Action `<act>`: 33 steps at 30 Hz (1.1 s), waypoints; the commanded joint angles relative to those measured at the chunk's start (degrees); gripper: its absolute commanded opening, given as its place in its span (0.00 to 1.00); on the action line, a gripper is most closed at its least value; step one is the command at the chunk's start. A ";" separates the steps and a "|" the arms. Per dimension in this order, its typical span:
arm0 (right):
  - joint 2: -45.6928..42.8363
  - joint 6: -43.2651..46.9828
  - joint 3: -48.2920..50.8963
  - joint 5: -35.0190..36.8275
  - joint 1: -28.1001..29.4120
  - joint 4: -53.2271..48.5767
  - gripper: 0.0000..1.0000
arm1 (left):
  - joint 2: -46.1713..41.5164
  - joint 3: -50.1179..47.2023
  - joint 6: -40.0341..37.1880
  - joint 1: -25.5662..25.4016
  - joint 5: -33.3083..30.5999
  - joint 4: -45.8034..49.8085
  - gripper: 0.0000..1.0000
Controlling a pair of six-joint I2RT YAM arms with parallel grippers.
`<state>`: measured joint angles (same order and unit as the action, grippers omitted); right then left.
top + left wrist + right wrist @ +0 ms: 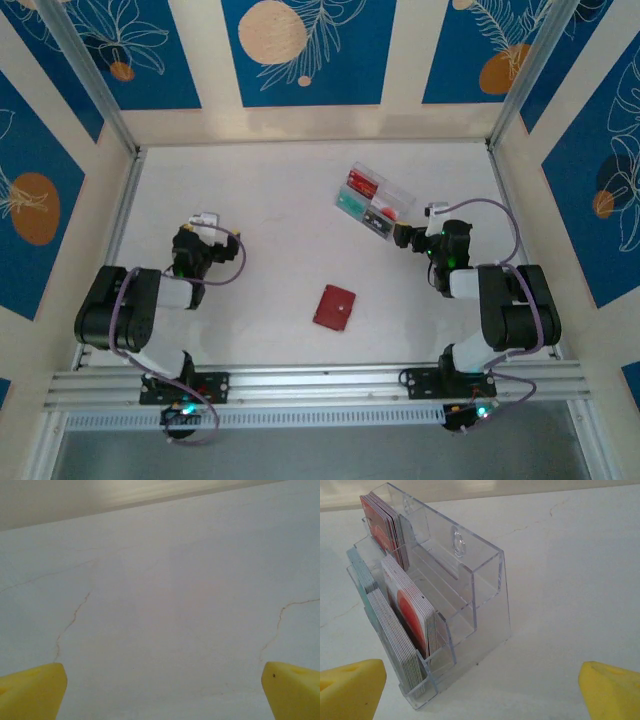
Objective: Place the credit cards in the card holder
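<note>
The card holder (pixel 334 307), a small red wallet, lies folded shut on the white table between the two arms. The credit cards stand in stacks inside a clear plastic box (pixel 470 585): a red-and-white stack (pixel 412 615), a grey-edged stack (pixel 395 647), a further stack at the back (pixel 382 525) and teal ones (pixel 359 570). My right gripper (pixel 482 695) is open, just short of the box's near corner, with nothing between its yellow fingertips (pixel 350 687). My left gripper (pixel 162 695) is open over bare table, far left of the wallet.
The clear box (pixel 373 202) sits at the back right, in front of the right gripper (pixel 405 235). The left gripper (pixel 205 222) is near the left wall. Patterned blue-and-cream walls enclose the table, and a metal rail (pixel 320 382) runs along its near edge.
</note>
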<state>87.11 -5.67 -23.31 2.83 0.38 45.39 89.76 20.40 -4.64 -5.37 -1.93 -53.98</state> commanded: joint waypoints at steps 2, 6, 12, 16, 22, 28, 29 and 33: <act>0.08 1.11 -0.70 0.45 -0.07 0.38 0.99 | -0.46 0.69 0.25 0.54 -0.06 -0.09 1.00; 0.12 0.57 -0.84 -0.90 -0.93 0.15 0.99 | -0.46 0.60 0.07 0.29 -0.71 -0.30 1.00; 0.08 0.49 -0.78 -1.07 -0.93 0.12 0.99 | -0.38 0.77 0.25 0.28 -0.98 -0.08 1.00; 0.08 0.49 -0.87 -1.07 -0.98 0.11 0.99 | -0.37 0.85 0.56 0.28 -1.44 0.06 1.00; 0.08 0.41 -0.87 -1.33 -1.09 0.10 0.99 | -0.49 -1.15 4.80 0.63 -11.81 -3.70 1.00; -4.42 -2.21 -2.58 2.43 -1.73 -6.69 0.99 | -1.75 -0.01 4.70 0.13 -14.34 -0.55 1.00; -7.49 -2.96 -4.91 4.94 -1.38 -13.83 0.99 | -2.97 -0.21 5.25 0.16 -14.08 0.82 1.00; -16.78 -15.62 -16.92 9.30 -1.05 -39.87 0.99 | -3.85 -3.90 0.21 -4.22 -18.85 -7.47 1.00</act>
<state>76.12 -12.34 -33.12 7.84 -0.86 22.06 87.94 18.48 -1.93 -6.90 -15.62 -56.69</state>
